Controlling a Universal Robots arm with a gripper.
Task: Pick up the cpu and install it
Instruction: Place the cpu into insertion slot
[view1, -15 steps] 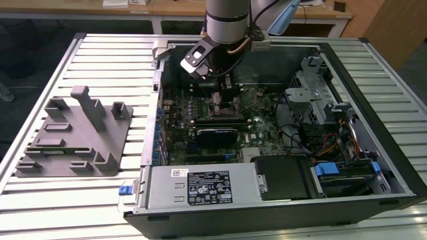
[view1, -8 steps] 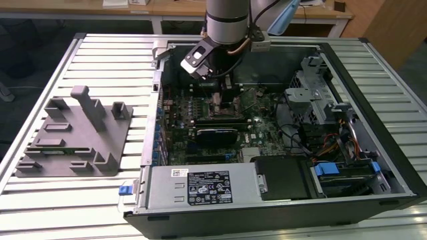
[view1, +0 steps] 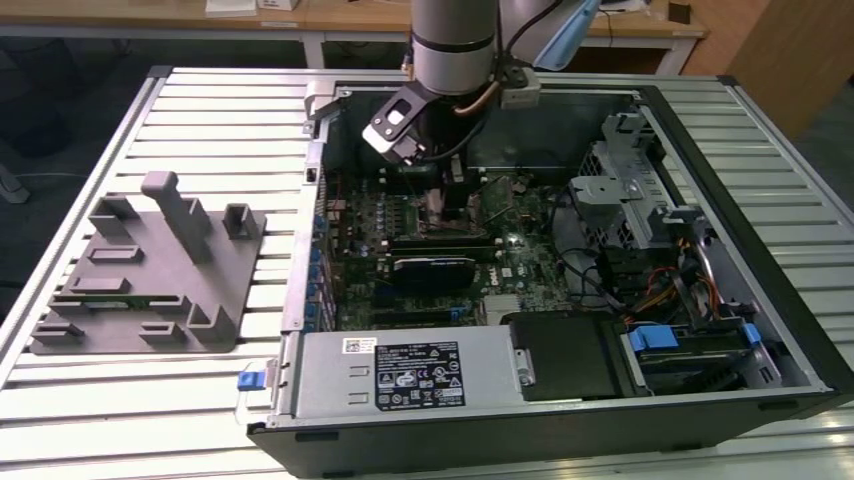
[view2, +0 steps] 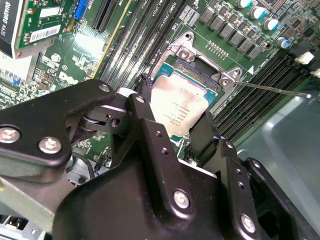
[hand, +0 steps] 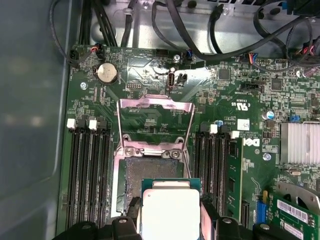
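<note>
My gripper (view2: 175, 120) is shut on the cpu (view2: 176, 107), a flat square chip with a pale silver top and a thin green edge. Its black fingers (view2: 204, 134) clamp two opposite sides. In the first wrist view the cpu (hand: 170, 210) hangs low over the near part of the motherboard socket (hand: 145, 175), whose dark pin field shows beyond it. I cannot tell whether the chip touches the socket. The socket's metal load plate (hand: 155, 122) is swung open and lies back on the board. In the exterior view the gripper (view1: 449, 178) reaches down inside the open computer case (view1: 747, 150).
Memory slots (hand: 87, 175) flank the socket on both sides. Black cables (hand: 200, 30) run along the board's far edge, and a heatsink (hand: 300, 142) is nearby. A grey fixture block (view1: 147, 270) stands on the slatted table at the exterior view's left. The power supply (view1: 400, 375) fills the case's front.
</note>
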